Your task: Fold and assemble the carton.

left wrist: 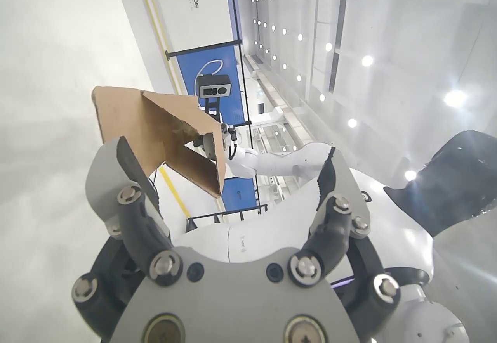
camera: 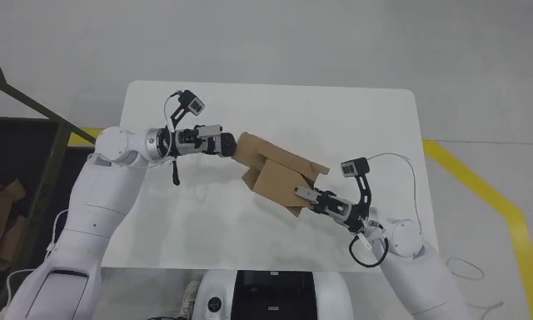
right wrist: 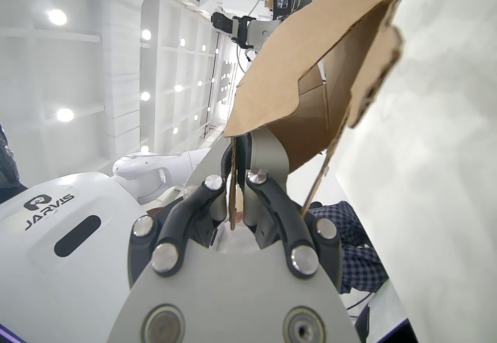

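A brown carton (camera: 275, 168), partly folded with its flaps loose, is held above the middle of the white table (camera: 366, 120). My right gripper (camera: 306, 192) is at its near right edge; in the right wrist view that gripper (right wrist: 242, 150) is shut on a thin cardboard flap, and the carton (right wrist: 310, 69) opens out beyond it. My left gripper (camera: 226, 145) is at the carton's far left end. In the left wrist view this gripper (left wrist: 229, 174) is open, with the carton (left wrist: 155, 127) just ahead beside one of the fingers (left wrist: 128, 166). Whether that finger touches the carton is unclear.
The table's edges are crossed by both arms. A dark bin with cardboard scraps (camera: 12, 212) stands off the table's left side. Yellow floor tape (camera: 475, 178) runs past the right side.
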